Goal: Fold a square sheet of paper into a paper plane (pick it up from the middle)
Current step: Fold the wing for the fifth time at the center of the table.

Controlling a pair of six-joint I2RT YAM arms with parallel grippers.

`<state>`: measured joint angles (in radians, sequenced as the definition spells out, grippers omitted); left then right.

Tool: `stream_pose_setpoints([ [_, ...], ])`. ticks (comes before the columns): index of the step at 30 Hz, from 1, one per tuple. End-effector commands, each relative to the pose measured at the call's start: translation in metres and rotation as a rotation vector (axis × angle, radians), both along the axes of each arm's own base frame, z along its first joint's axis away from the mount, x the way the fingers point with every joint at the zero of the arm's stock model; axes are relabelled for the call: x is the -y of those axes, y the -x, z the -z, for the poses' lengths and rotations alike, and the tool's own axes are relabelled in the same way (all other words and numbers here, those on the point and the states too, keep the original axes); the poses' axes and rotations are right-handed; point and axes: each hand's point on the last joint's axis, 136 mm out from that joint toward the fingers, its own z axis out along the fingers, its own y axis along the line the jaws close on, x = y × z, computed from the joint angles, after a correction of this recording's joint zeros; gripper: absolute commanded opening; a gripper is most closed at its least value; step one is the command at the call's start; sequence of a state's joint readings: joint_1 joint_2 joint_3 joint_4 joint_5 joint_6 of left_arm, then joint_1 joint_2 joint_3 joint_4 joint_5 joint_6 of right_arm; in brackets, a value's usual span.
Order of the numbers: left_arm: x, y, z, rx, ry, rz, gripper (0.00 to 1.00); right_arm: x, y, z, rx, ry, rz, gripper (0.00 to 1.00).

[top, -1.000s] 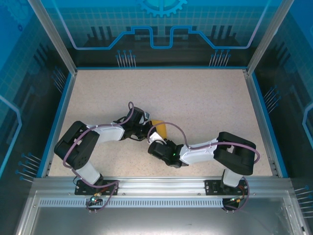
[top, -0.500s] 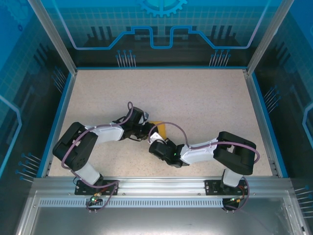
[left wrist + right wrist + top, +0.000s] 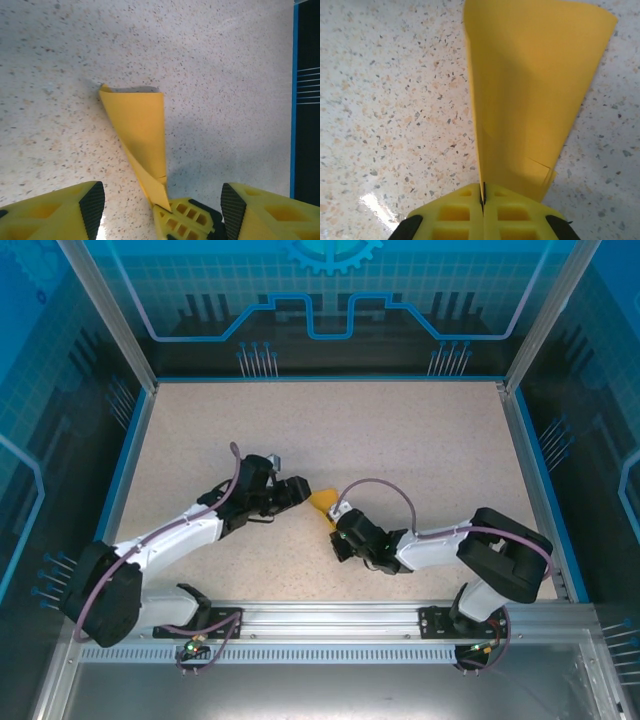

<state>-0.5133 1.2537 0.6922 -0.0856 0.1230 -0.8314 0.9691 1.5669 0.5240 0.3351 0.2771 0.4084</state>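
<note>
The paper plane (image 3: 140, 130) lies between my two arms, near the middle of the table (image 3: 420, 430). The right gripper (image 3: 482, 197) has its fingers pressed together on the narrow end of the plane, with the thin edge of the paper going straight into the closed slit. From there the plane widens away from the gripper. In the top view its long axis runs from the right gripper up and to the left, toward the left gripper (image 3: 297, 491).

The left gripper is spread wide and holds nothing. In its wrist view the narrow end and the right gripper's fingers sit low between its two pads, touching neither. The wide end points away from the camera.

Both grippers are close, but only the right one has the paper. I judge that any new grasp by the left gripper has to come along this axis, onto the wider part.

In the top view the right gripper covers part of the plane, and the wide end is seen. I cannot tell if the wide end rests on the table or hangs just above it. The folds inside the jaws are hidden.
</note>
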Motion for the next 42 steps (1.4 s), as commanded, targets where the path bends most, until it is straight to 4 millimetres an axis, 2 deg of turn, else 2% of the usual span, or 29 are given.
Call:
stream_pose_setpoints([
  [1, -0.016, 0.009, 0.012, -0.012, -0.064, -0.018, 0.66, -0.014, 0.003, -0.015, -0.066, -0.199, -0.027, 0.05],
  [14, 0.009, 0.012, 0.022, -0.055, 0.028, 0.072, 0.61, -0.002, -0.002, -0.012, -0.222, -0.42, 0.02, 0.05],
  [22, 0.019, 0.012, 0.031, -0.091, 0.064, 0.102, 0.58, -0.006, 0.0, 0.0, -0.308, -0.469, 0.031, 0.06],
  [30, 0.021, 0.014, 0.033, -0.1, 0.072, 0.115, 0.56, -0.005, 0.0, 0.017, -0.426, -0.507, 0.108, 0.06],
  [35, 0.024, 0.015, 0.035, -0.104, 0.084, 0.132, 0.54, 0.004, 0.001, 0.022, -0.479, -0.538, 0.171, 0.07],
  [42, 0.042, 0.013, 0.032, -0.086, 0.158, 0.202, 0.52, 0.006, 0.004, 0.028, -0.568, -0.569, 0.226, 0.08],
])
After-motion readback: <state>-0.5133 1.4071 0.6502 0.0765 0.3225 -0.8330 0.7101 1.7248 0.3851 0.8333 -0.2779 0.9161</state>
